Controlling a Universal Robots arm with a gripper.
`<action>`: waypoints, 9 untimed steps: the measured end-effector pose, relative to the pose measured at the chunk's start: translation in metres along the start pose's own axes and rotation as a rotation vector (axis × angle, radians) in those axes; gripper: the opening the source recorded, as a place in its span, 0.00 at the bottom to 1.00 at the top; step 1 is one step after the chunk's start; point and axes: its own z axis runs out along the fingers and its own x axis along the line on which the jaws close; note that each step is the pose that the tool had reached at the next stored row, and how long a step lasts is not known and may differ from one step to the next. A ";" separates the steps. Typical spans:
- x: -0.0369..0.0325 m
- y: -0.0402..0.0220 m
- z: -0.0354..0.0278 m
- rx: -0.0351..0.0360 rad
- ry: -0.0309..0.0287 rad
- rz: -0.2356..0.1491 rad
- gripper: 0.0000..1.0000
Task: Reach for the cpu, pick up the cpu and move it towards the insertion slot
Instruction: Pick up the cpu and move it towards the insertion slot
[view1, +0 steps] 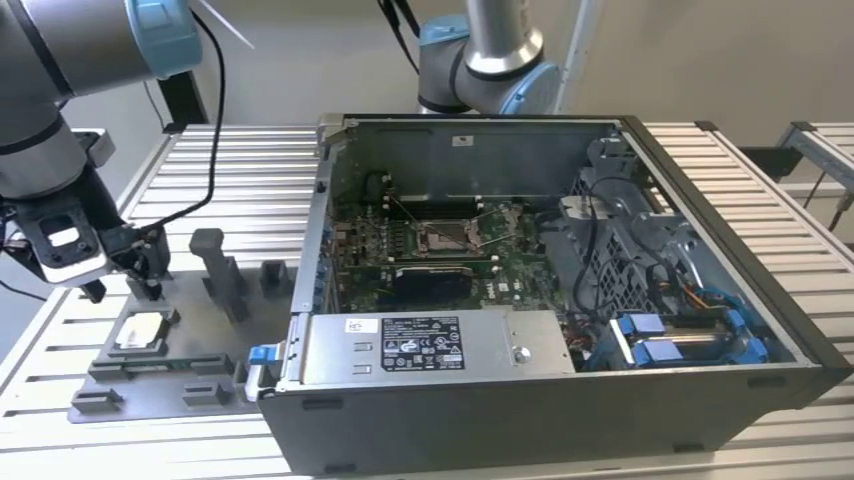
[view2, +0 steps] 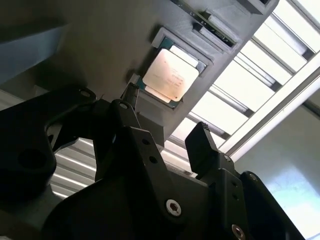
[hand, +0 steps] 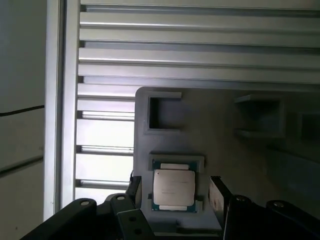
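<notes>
Gripper (view1: 120, 288), fingers spread apart, hovering just above cpu (hand: 173, 187) lying silvery face up in grey fixture (view1: 187, 350), well apart from insertion slot (view1: 445, 236) inside open computer case (view1: 534, 415).

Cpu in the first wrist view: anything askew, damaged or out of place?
Nothing stands out. The cpu lies flat and square in its pocket of the grey fixture, silvery face up, no visible damage. The gripper hangs open above it, not touching.

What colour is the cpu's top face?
The small thin square cpu has a pale silvery-white top face, shown best in the first wrist view.
</notes>
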 end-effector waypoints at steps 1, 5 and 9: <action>0.0000 -0.0003 0.0015 0.0000 0.0003 0.000 1.00; 0.0000 -0.0024 0.0072 0.0001 0.0021 0.000 1.00; -0.0001 -0.0050 0.0131 0.0000 0.0033 0.000 1.00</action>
